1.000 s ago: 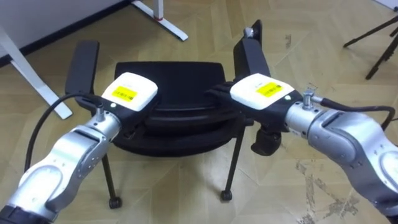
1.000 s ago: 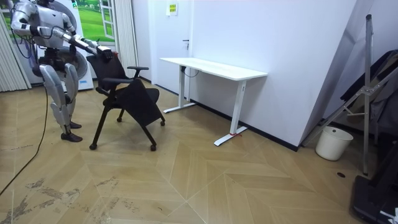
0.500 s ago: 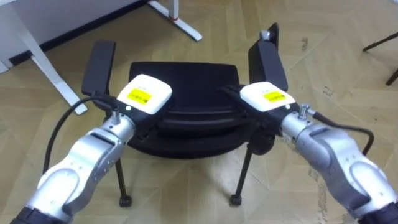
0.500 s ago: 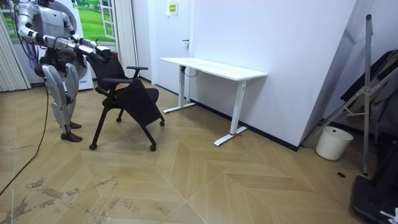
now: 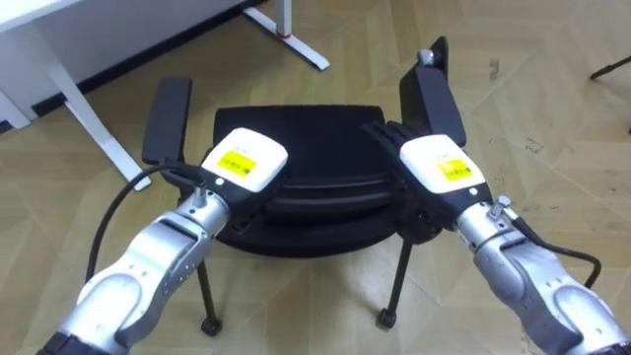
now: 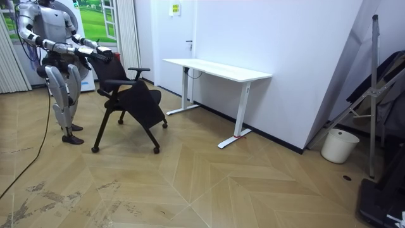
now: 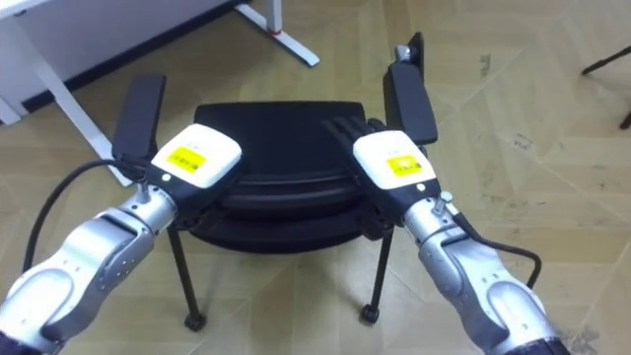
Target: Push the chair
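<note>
Right hand (image 5: 439,163) rests straight-fingered, left hand (image 5: 242,163) grip unclear, on chair (image 5: 296,128) back, seat facing away.

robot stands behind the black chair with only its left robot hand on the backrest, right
No, both: the left eye view shows the left robot hand and the right robot hand on the backrest of the black chair it stands behind.

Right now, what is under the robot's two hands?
The backrest top of the black chair lies under the left hand and right hand. The contact itself is covered.
</note>
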Available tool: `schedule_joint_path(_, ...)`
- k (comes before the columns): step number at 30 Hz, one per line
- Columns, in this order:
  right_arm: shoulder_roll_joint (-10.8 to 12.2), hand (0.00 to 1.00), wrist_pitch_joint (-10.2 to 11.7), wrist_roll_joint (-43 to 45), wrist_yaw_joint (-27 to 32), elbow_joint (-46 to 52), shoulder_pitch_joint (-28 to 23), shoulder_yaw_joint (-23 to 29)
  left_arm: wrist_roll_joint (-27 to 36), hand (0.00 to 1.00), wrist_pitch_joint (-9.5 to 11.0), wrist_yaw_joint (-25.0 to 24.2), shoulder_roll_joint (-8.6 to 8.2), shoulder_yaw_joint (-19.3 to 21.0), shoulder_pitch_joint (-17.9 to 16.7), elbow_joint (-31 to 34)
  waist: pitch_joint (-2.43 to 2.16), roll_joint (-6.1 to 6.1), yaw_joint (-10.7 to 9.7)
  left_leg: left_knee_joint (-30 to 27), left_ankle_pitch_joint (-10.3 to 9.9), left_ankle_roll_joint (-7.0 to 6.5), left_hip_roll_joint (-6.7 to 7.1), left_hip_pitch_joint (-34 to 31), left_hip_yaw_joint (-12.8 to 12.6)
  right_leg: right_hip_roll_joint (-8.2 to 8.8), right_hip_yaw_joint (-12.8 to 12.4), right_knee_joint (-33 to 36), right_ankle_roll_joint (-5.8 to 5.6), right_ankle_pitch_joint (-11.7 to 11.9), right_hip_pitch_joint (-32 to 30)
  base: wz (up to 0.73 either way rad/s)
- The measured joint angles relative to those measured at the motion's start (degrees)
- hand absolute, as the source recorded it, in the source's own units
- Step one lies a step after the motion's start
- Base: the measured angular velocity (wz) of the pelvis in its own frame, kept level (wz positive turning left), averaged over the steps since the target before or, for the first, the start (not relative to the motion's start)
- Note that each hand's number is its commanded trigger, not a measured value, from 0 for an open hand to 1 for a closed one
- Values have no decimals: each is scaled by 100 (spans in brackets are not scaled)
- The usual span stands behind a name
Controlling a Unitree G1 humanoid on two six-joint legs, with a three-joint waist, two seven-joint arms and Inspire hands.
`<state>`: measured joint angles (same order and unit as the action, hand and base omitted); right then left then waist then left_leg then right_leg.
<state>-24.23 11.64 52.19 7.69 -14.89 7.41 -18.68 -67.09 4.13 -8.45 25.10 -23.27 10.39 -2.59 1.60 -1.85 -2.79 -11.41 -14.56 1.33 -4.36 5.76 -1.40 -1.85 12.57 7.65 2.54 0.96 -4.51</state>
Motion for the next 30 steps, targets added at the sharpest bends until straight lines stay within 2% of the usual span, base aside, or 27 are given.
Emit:
schedule_joint_path(8, -3, 100, 20, -19, 189, -200, -44, -5, -9, 100, 5, -66, 2, -143, 0, 1, -2, 3, 8, -37, 0, 0, -4, 147, -187, 18, -144, -4, 0, 0, 160, 0)
schedule_joint_path(12, -23, 100, 87, -65, 381, -509, 47, -32, -7, 100, 87, -67, 3, -272, 0, 15, -17, -15, 7, -145, 1, 2, 5, 174, -389, 92, -190, -9, 0, 0, 258, 10)
schedule_joint_path(13, -24, 100, 95, -60, 431, -527, 26, -64, -6, 100, 76, -71, 3, -301, -15, -6, -14, 26, 3, -595, -11, 22, 60, -13, -531, 216, -402, -18, -3, 2, 307, 8)
schedule_joint_path(14, -25, 100, 95, -54, 448, -545, 15, -84, -5, 100, 65, -71, -6, -332, -18, -35, -11, 76, -2, -872, -124, 52, 88, -202, -607, 311, -611, -21, -10, 1, 327, 25)
schedule_joint_path(15, -90, 100, 95, -60, 508, -503, -54, -70, -1, 100, 39, -70, -23, -387, 9, -39, -18, 86, -80, -498, -93, 36, -11, -493, -740, 385, -809, 30, -140, -25, 287, 28)
schedule_joint_path(16, -78, 100, 95, -75, 562, -486, -141, -18, -12, 100, 88, -68, -32, -388, 39, -20, -82, 191, -45, -382, 150, -174, -75, -660, -1088, 471, -855, 139, -446, -231, 184, 0)
schedule_joint_path(17, -40, 100, 88, -56, 564, -517, -184, -4, -55, 100, 125, -99, -32, -389, 37, -22, -114, 234, 112, -472, 155, -190, -49, -649, -1341, 504, -854, 93, -520, -287, 196, -29)
schedule_joint_path(18, -38, 100, 88, -54, 549, -521, -190, -20, -84, 100, 143, -112, -24, -395, 36, -27, -118, 241, 155, -501, 154, -191, -35, -612, -1366, 491, -824, 77, -515, -284, 230, -40)
schedule_joint_path(19, -37, 100, 97, -46, 540, -491, -208, -48, -84, 100, 187, -116, 23, -395, 13, -31, -107, 224, 180, -502, 152, -194, 7, -542, -1272, 503, -663, 24, -485, -261, 329, -11)
schedule_joint_path(21, -14, 100, 93, 41, 547, -428, -232, -49, -68, 100, 236, -111, 83, -393, -10, -32, -98, 202, 164, -442, 150, -196, 38, -489, -1207, 529, -548, 2, -497, -267, 403, 14)
schedule_joint_path(25, 6, 100, 94, 67, 546, -442, -222, -49, -60, 100, 242, -106, 89, -390, -25, -35, -92, 196, 185, -320, 149, -197, 50, -424, -1180, 525, -439, 10, -520, -356, 453, 14)
schedule_joint_path(30, 6, 100, 95, 119, 545, -436, -227, -39, -70, 100, 241, -142, 72, -391, -30, -35, -70, 169, 179, -301, 139, -193, 66, -432, -1036, 523, -287, 50, -476, -416, 475, 10)
